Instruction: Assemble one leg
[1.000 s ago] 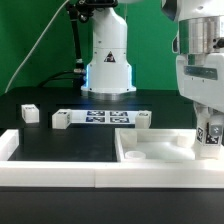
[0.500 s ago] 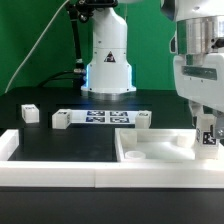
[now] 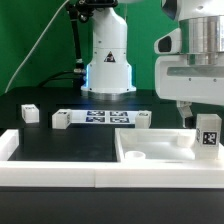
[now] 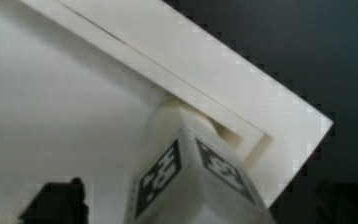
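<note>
Bright, even light outside, white panel (image 3: 150, 150) nearly glaring (small, coarse pictures); wrist view soft and blurry, leg (image 4: 194, 170) out of focus up close.

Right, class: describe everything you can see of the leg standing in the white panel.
The leg is a short, square white post, plastic by its look, with black-and-white tags on its sides. It stands upright in the corner of the white tray-like panel, at the exterior view's right. The gripper is just above it; contact cannot be told.
</note>
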Robot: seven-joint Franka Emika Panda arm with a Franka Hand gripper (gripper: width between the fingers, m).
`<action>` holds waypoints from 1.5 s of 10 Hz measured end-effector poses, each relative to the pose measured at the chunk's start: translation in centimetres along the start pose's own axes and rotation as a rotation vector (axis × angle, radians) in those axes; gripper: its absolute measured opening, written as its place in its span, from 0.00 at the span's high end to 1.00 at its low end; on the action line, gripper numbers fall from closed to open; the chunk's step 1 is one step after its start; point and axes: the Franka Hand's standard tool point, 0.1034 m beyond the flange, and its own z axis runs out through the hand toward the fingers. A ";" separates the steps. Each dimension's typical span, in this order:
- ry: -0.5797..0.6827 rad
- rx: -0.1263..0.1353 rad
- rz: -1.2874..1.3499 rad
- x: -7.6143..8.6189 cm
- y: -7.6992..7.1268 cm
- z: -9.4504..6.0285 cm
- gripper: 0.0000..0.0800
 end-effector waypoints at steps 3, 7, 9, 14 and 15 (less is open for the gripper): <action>-0.021 -0.040 -0.315 0.3 -0.3 -0.4 0.19; -0.036 -0.087 -0.751 0.6 -0.3 -0.9 0.19; -0.039 -0.085 -0.836 0.7 -0.2 -0.9 0.19; -0.039 -0.085 -0.819 0.8 -0.2 -0.9 0.64; -0.037 -0.085 -0.781 0.8 -0.2 -0.9 0.64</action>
